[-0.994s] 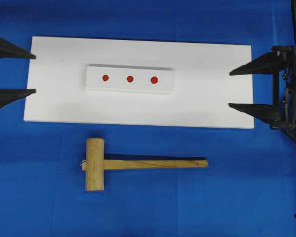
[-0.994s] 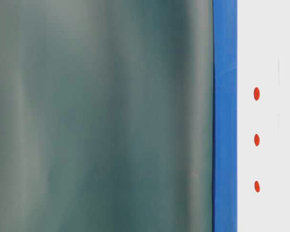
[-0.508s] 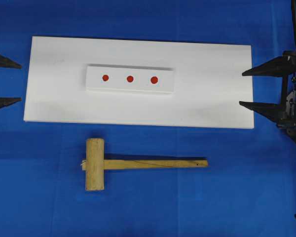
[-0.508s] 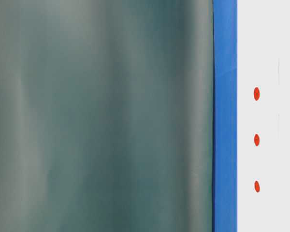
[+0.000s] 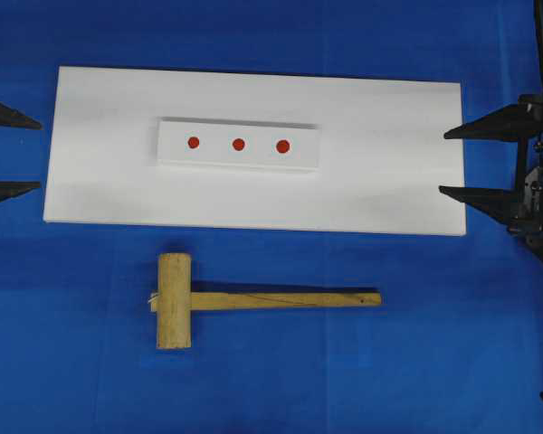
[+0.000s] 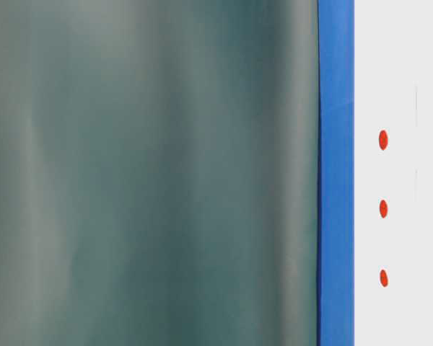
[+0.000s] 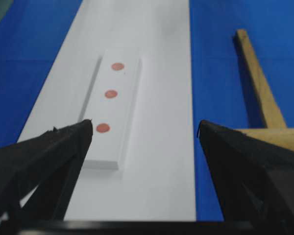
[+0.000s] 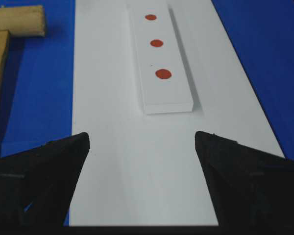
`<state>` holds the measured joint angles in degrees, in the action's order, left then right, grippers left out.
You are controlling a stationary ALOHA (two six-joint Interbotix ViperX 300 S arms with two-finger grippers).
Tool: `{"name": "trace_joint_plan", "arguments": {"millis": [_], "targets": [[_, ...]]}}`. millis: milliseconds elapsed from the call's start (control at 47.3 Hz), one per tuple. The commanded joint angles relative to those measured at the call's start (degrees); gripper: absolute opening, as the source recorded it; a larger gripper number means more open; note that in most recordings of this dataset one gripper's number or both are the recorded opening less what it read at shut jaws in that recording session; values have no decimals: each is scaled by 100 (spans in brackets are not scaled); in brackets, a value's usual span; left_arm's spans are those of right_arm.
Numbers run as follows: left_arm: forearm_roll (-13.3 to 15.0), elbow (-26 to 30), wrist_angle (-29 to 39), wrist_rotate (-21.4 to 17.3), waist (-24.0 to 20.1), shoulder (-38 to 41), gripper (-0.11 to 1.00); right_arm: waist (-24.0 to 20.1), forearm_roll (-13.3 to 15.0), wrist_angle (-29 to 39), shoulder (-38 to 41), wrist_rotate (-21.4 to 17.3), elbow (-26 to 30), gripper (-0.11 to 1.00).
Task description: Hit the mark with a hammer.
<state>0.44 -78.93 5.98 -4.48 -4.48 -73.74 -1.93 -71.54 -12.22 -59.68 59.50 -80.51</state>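
The hammer (image 5: 174, 300), a light wooden mallet, lies on the blue cloth in front of the white board (image 5: 380, 181), head to the left and handle pointing right. Three red marks (image 5: 238, 144) sit in a row on a raised white strip (image 5: 299, 155) on the board. My left gripper (image 5: 38, 155) stands open just off the board's left edge. Over the board's right edge my right gripper (image 5: 443, 163) is open too. Neither holds anything. The left wrist view has the left gripper (image 7: 145, 125) facing the marks (image 7: 111, 94), hammer (image 7: 258, 83) to its right. In the right wrist view the right gripper (image 8: 142, 134) faces the marks (image 8: 157, 43), hammer (image 8: 17, 20) at upper left.
Blue cloth (image 5: 416, 362) covers the table all round the board. A blurred grey-green surface (image 6: 151, 173) fills most of the table-level view, leaving only a blue strip and the red marks (image 6: 383, 209) at its right.
Both grippers have drawn back outward from the board, the left one to the left and the right one to the right. Hammer and board have not moved.
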Motion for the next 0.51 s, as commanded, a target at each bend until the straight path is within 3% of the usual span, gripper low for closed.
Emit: {"name": "trace_joint_plan", "arguments": {"millis": [0, 487], "targets": [[-9, 70, -26, -18, 18, 35, 87, 9, 0, -18, 44, -9, 70, 83], [-9, 70, -26, -53, 18, 44, 87, 9, 0, -9, 44, -9, 70, 83]]}}
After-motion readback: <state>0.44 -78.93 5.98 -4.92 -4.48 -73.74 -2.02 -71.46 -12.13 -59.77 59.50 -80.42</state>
